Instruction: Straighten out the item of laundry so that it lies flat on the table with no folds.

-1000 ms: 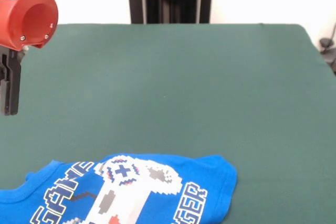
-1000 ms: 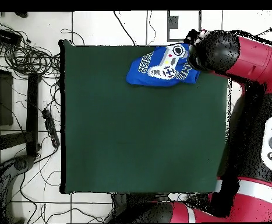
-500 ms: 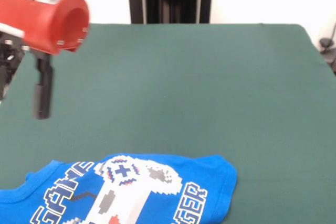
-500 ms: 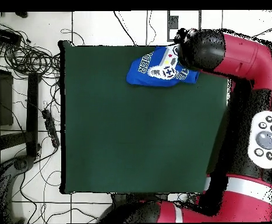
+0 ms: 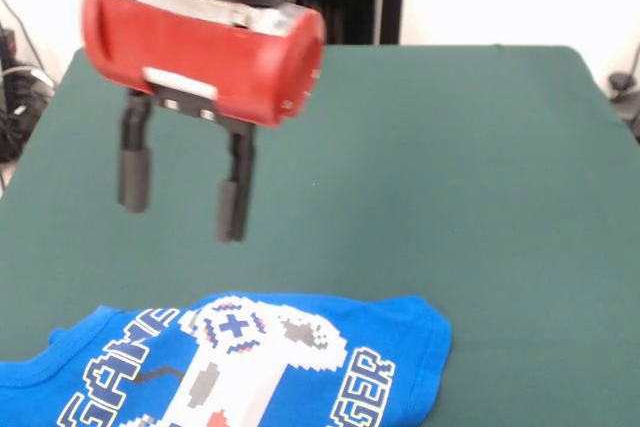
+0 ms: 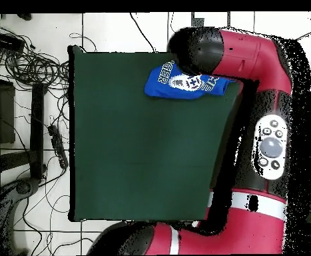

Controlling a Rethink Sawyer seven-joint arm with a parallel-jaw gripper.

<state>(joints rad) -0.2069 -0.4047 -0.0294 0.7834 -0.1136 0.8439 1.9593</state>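
The item of laundry, a bright blue T-shirt (image 5: 250, 362) with a pixel controller print and yellow-outlined letters, lies bunched at the near edge of the green table (image 5: 430, 167) in the front view, cut off by the picture's bottom. From above, the shirt (image 6: 178, 83) sits at the table's (image 6: 138, 153) far edge, partly under the arm. My gripper (image 5: 183, 202) hangs open above the cloth, just beyond the shirt's far edge, its two black fingers (image 5: 233, 209) apart with nothing between them.
The red and black arm (image 6: 264, 113) stretches along the table's right side in the overhead view. Cables and a power strip (image 6: 54, 143) lie on the floor left of the table.
The gripper has swung from the picture's left edge toward the middle and now hangs over the table just behind the shirt. The shirt has not moved.
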